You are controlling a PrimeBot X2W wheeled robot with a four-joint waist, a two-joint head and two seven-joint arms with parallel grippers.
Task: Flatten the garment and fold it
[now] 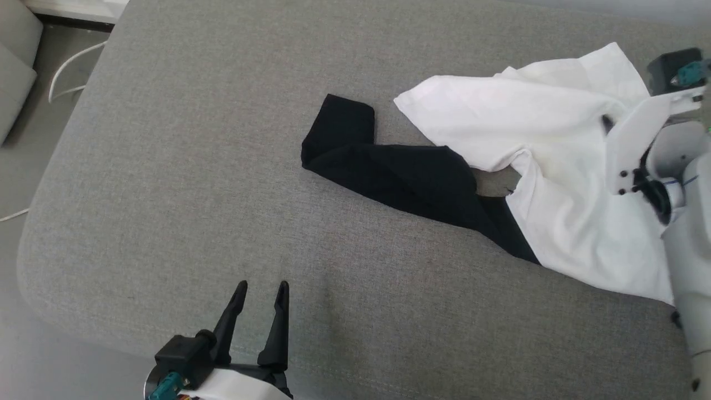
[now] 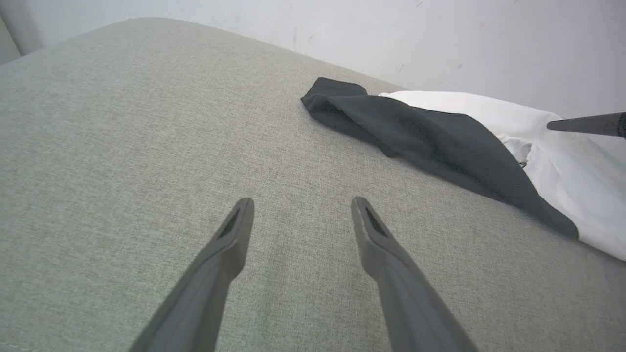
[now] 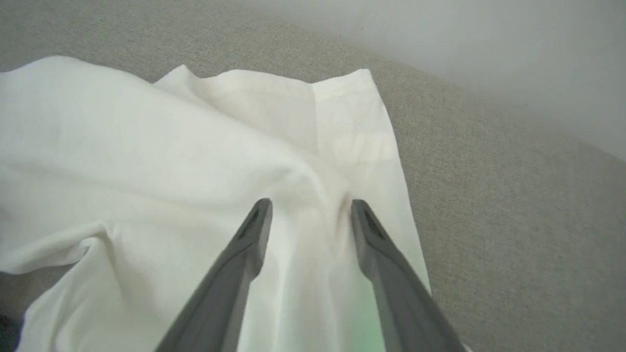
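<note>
Currently one garment [image 1: 555,128] lies crumpled, while left pincer [image 1: 262,286] and right pincer [image 3: 311,204] both gape.

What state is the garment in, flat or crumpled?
Crumpled: the garment lies in overlapping white folds, its black sleeve bent back on itself.

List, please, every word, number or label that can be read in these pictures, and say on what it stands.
None can be read.
The garment shows plain white and black cloth, with no print or label in sight.
The grey surface, the left gripper and the right gripper bear no legible marking.
</note>
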